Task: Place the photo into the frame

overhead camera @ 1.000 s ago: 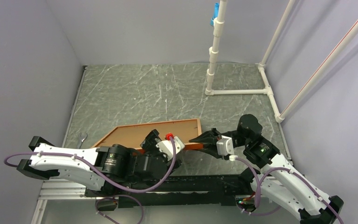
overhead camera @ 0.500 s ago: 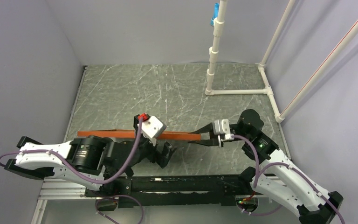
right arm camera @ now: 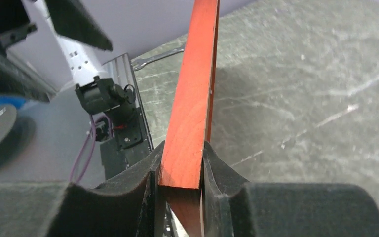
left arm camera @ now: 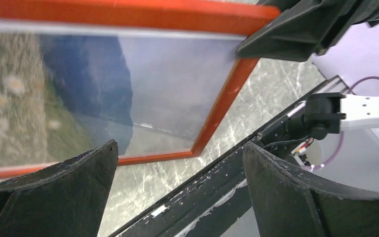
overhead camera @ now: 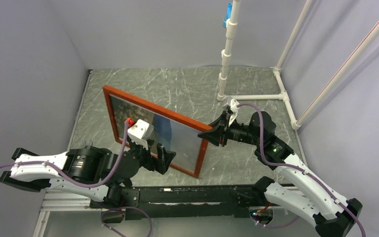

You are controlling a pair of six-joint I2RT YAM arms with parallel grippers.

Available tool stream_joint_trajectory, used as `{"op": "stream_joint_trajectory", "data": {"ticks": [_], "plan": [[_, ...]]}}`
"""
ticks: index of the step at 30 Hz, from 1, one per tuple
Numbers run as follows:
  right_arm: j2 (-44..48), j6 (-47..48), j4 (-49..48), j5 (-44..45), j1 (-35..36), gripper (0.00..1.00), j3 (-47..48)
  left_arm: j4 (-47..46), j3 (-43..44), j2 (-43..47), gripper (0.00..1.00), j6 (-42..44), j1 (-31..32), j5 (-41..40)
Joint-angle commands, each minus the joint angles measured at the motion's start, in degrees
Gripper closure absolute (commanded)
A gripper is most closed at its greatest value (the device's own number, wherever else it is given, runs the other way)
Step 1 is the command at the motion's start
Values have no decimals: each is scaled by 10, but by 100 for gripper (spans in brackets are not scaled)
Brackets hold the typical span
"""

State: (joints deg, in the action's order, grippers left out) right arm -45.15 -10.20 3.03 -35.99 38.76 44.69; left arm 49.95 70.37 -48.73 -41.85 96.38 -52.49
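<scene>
Fingers (left arm camera: 69, 197) of your left gripper (left arm camera: 178, 146) stand spread wide just before the frame (right arm camera: 195, 98) — tipped up on edge, photo (left arm camera: 89, 89) showing inside it — with your right gripper (right arm camera: 183, 163) clamped on its edge.

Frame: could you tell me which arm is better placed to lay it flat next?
Right, probably: the right claw clamps the frame edge; the left claw is open, off it.

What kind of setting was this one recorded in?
Likely a lab robot test cell: plain pale walls box in a marble-patterned table, and a white pipe rig stands at its far right.
</scene>
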Motion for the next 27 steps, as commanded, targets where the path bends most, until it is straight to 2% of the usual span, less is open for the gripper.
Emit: {"op": "stream_joint_trajectory", "data": {"ticks": [1, 4, 8, 12, 15, 18, 25, 27], "plan": [[-19, -133, 91, 70, 1, 100, 12, 34, -27, -1, 1, -104, -41, 28], [-35, -141, 127, 100, -3, 100, 3, 37, -42, -24, 1, -125, -93, 94], [-7, -172, 110, 146, -22, 100, -63, -2, -78, -51, 1, -127, -153, 165], [24, -187, 114, 167, -76, 100, -127, -55, -134, -62, 1, -116, -202, 232], [23, -190, 111, 141, -135, 100, -165, -77, -173, -65, 1, -116, -238, 273], [2, -190, 79, 99, -188, 100, -207, -90, -213, -62, 0, -126, -271, 301], [-95, -198, 10, 103, -214, 100, -275, -101, -309, -31, 1, -172, -327, 337], [-121, -203, -11, 100, -215, 92, -278, -106, -336, -17, 1, -182, -343, 346]]}}
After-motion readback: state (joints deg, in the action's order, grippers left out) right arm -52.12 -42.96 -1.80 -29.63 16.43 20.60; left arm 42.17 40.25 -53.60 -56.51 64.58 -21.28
